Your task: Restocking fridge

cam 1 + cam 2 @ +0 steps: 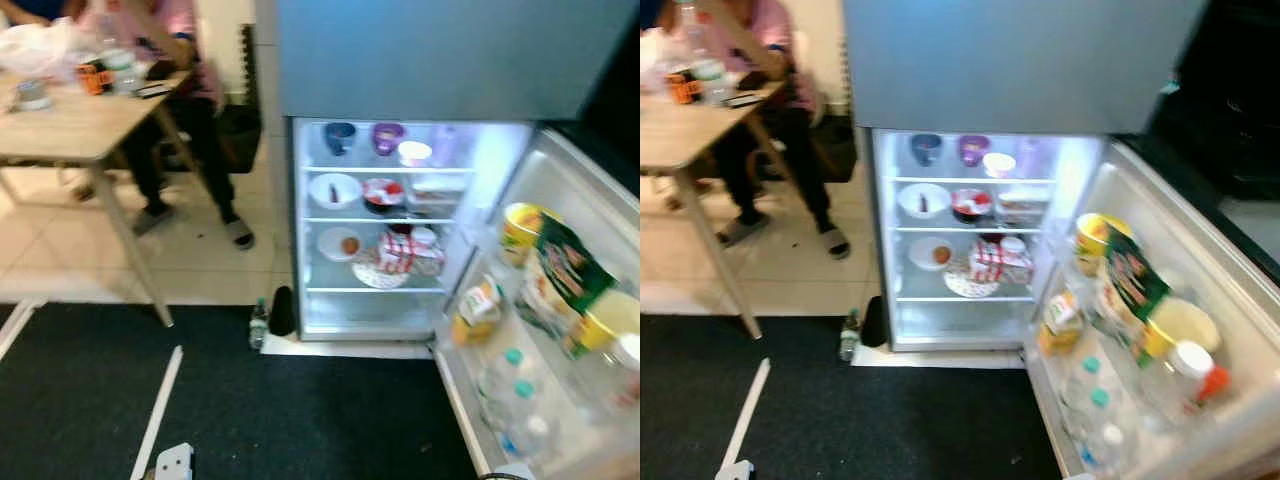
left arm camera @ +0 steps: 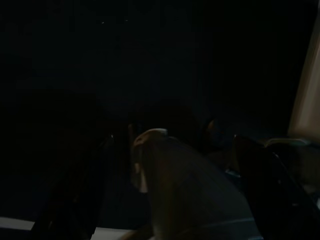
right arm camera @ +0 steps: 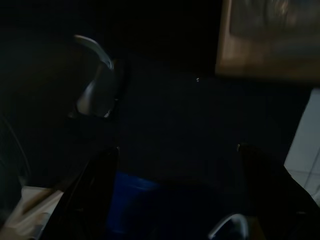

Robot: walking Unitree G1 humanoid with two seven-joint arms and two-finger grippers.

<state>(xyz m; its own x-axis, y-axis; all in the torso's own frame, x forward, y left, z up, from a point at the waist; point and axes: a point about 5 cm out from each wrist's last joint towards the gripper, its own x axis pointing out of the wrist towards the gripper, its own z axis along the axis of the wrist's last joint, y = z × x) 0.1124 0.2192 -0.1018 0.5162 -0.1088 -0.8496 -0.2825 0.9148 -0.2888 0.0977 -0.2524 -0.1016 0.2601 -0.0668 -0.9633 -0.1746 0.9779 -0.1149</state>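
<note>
One open fridge (image 1: 400, 230), stocked door shelves (image 1: 540, 330)

One open fridge (image 1: 970, 240), three cups (image 1: 925, 148) at its 12 o'clock, three shelves, one table (image 1: 70, 125), one person (image 1: 170, 60), one floor bottle (image 1: 259, 325)

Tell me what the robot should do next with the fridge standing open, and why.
Probably step closer to the open fridge. Its door is swung wide, the lit shelves and door racks are already crowded, and black carpet lies between robot and fridge. The left gripper seems to hold nothing.
</note>
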